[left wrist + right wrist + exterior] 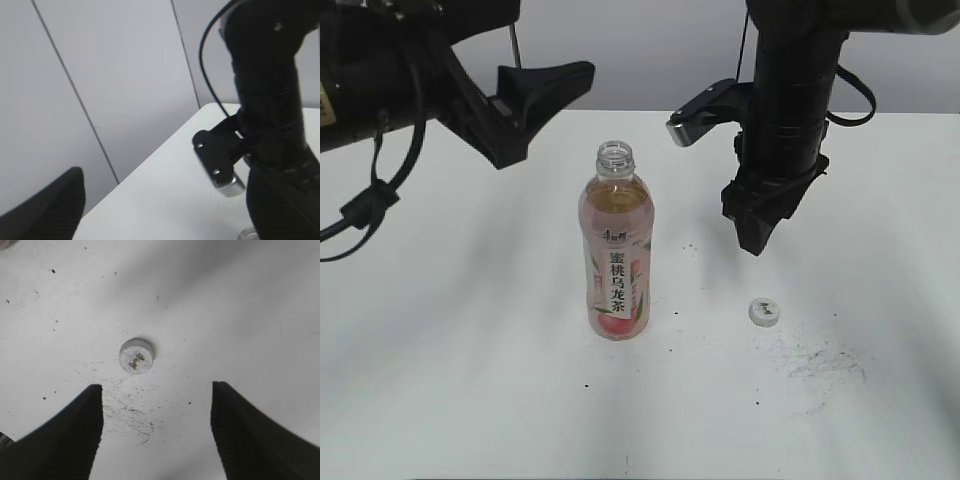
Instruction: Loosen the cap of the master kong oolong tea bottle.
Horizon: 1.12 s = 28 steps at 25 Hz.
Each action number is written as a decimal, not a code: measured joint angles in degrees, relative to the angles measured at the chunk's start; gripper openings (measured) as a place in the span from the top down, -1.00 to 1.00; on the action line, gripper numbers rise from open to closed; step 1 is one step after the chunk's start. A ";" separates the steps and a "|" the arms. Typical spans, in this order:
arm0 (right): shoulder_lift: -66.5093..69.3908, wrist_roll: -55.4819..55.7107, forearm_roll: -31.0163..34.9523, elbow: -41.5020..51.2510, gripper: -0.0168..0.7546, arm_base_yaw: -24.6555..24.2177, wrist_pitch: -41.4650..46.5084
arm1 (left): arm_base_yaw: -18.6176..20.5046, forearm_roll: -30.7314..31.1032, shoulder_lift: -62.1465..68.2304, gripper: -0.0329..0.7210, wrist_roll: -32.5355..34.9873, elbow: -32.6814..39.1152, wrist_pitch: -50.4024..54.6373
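The master kong oolong tea bottle [616,250] stands uncapped mid-desk [470,380]. The cap [763,312] lies to its right, below the right gripper [757,235], whose fingers [65,440] gape empty. The left gripper [535,100], raised far-left, is spread and empty.

cap [763,312] lies on the table [470,380], right of the uncapped bottle [615,250].

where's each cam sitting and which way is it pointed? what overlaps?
Exterior: in front, slanted down at the table, uncapped bottle and cap; both arms show.
Left wrist: raised, facing sideways at the wall and the right arm; both fingers of the left hand show.
Right wrist: above the table, looking down at the cap; right hand open.
Shared: exterior and right wrist both see the cap.
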 joint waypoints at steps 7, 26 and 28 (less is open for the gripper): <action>-1.37 1.05 0.00 0.00 -0.35 0.00 0.68 | 0.00 -3.21 -5.02 -0.64 0.00 0.03 9.49; -2.66 3.77 0.05 0.00 -0.35 0.00 0.56 | 0.00 -18.37 -13.59 -0.58 0.00 0.07 60.72; -2.66 4.16 0.05 0.00 -0.35 0.00 0.56 | 0.00 -22.76 -15.74 -0.53 0.00 0.07 66.09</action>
